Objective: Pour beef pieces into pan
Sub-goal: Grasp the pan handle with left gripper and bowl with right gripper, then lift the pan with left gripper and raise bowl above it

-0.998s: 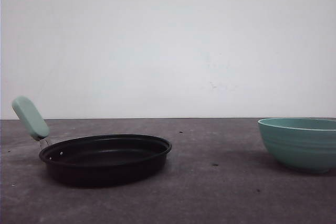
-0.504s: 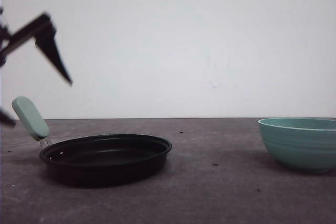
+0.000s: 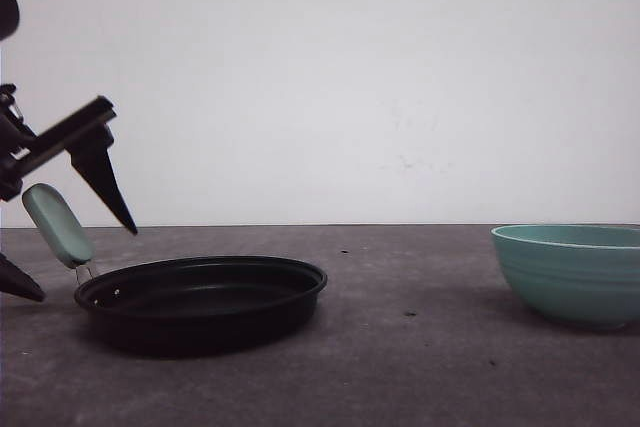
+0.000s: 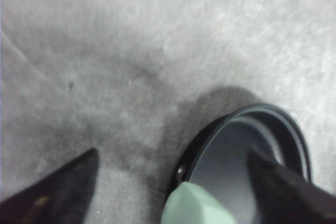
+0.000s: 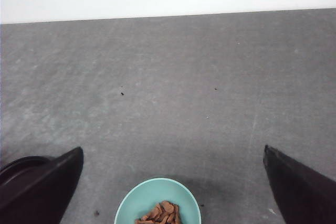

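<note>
On table (image 3: 400, 367), pan (image 3: 200, 302), handle (image 3: 58, 224) angled up-left, L gripper (image 3: 70, 259) astride.

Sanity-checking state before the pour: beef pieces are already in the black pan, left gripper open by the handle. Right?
Not quite. The beef pieces sit in the teal bowl, as the right wrist view shows. The pan looks empty; the left gripper is open around its handle.

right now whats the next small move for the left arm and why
Probably lower the left gripper a little more and close on the pan handle. Its fingers stand open on either side of the mint-green handle, not yet touching it. The pan holds nothing, and the beef pieces sit in the teal bowl, so steadying the pan first seems sensible.
</note>
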